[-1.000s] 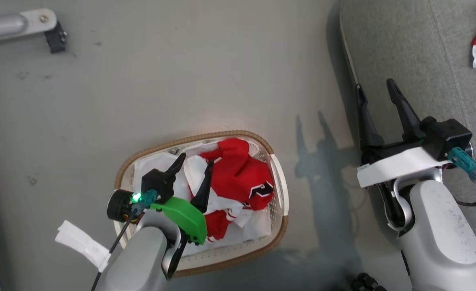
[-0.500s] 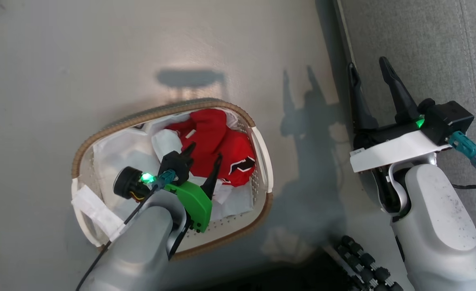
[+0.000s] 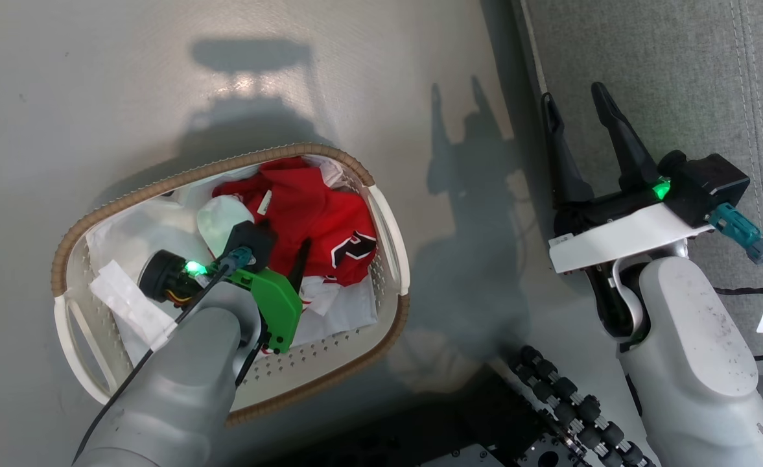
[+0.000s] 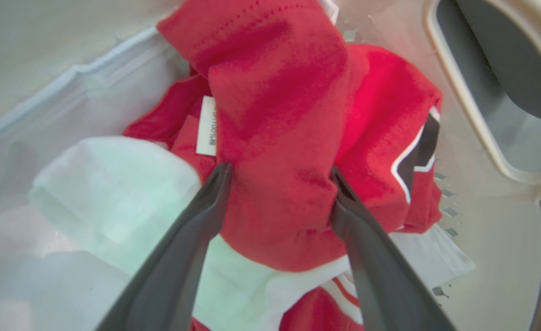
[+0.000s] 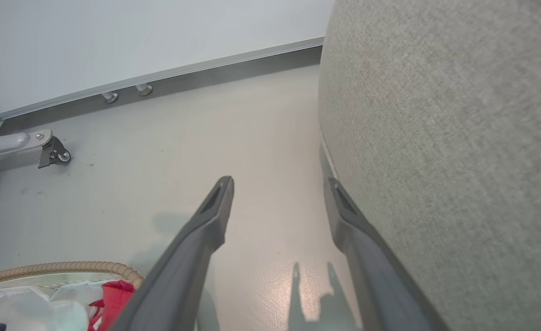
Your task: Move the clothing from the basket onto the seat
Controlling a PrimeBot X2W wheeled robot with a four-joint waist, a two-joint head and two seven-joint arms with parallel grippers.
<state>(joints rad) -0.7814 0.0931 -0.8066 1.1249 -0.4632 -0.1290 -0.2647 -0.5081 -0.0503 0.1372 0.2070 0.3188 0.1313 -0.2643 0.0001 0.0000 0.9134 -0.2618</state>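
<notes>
So the red clothing [image 4: 275, 115] is bunched up in the basket [image 3: 225, 170], right at the left claw [image 4: 279, 171]. That claw is spread wide, with a red fold between its fingers but not pinched. The right claw [image 3: 572, 94] is wide too and empty, with the grey seat [image 3: 666, 78] just beside it.
</notes>
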